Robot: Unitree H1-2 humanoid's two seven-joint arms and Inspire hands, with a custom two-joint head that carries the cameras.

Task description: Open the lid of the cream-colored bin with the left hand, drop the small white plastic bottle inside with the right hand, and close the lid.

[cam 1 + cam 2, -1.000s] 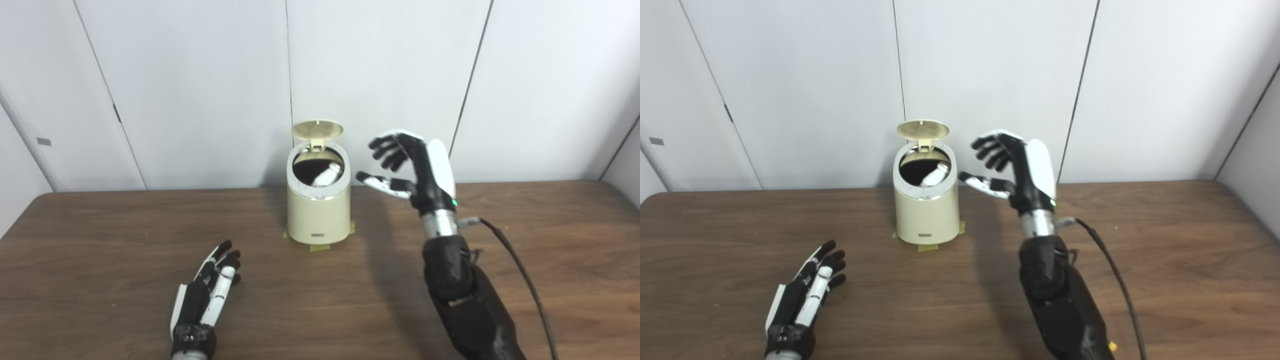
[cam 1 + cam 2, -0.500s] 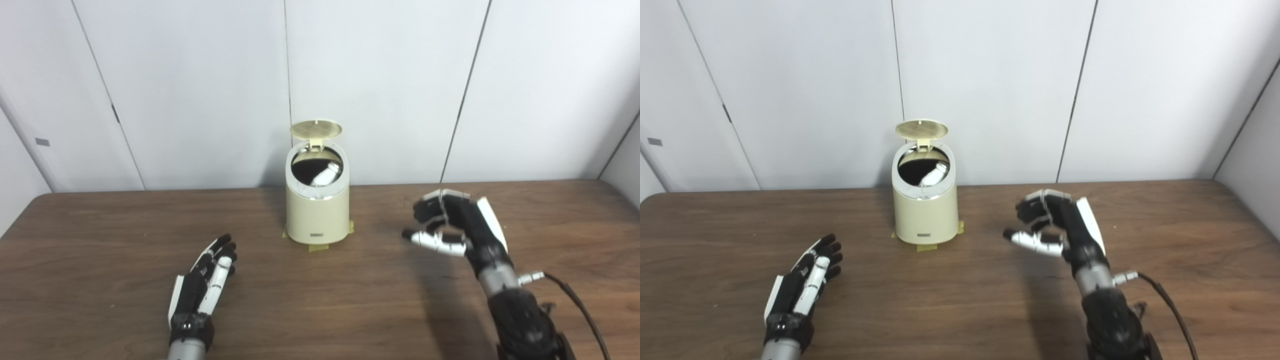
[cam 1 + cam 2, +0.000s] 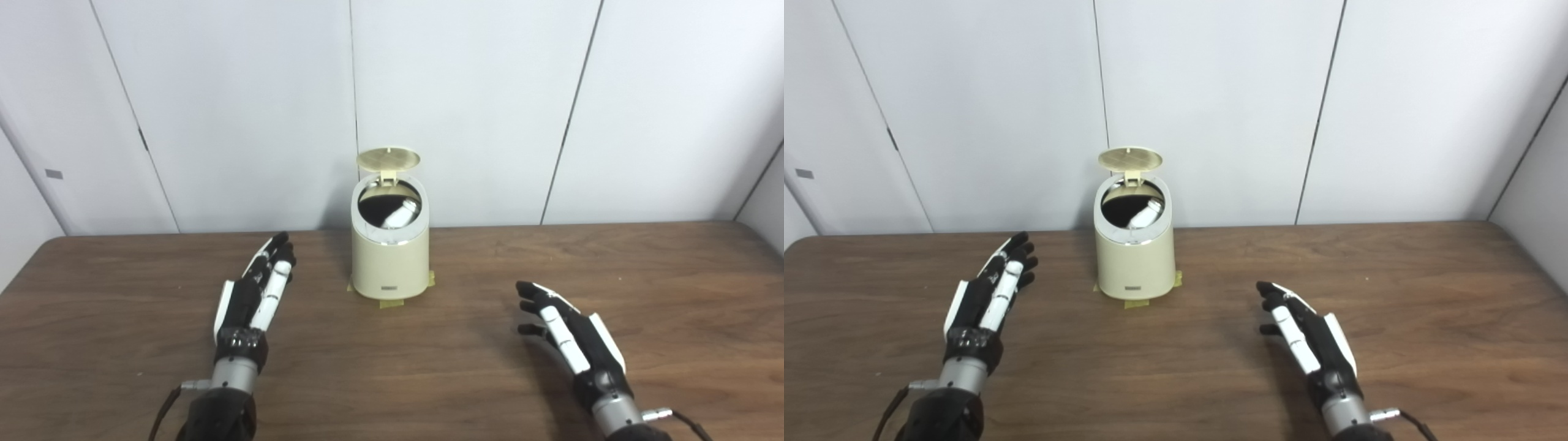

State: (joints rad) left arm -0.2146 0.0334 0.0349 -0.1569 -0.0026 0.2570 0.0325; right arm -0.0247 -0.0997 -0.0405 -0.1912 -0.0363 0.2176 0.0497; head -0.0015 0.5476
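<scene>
The cream-colored bin (image 3: 389, 260) stands at the back middle of the wooden table, its round lid (image 3: 388, 158) tipped up and back. The small white plastic bottle (image 3: 399, 214) leans inside the bin's dark opening. My left hand (image 3: 254, 294) is open, fingers stretched forward, lifted a little to the left of the bin and apart from it. My right hand (image 3: 572, 337) is open and empty, flat and low over the table to the front right of the bin.
The brown table (image 3: 429, 373) runs up to white wall panels (image 3: 471, 92) right behind the bin. Yellow tape tabs (image 3: 391, 302) show at the bin's base.
My right hand dropped from beside the bin's opening, drew back toward me and spread flat. My left hand rose and moved forward toward the bin's left side. The bottle stays in the bin.
</scene>
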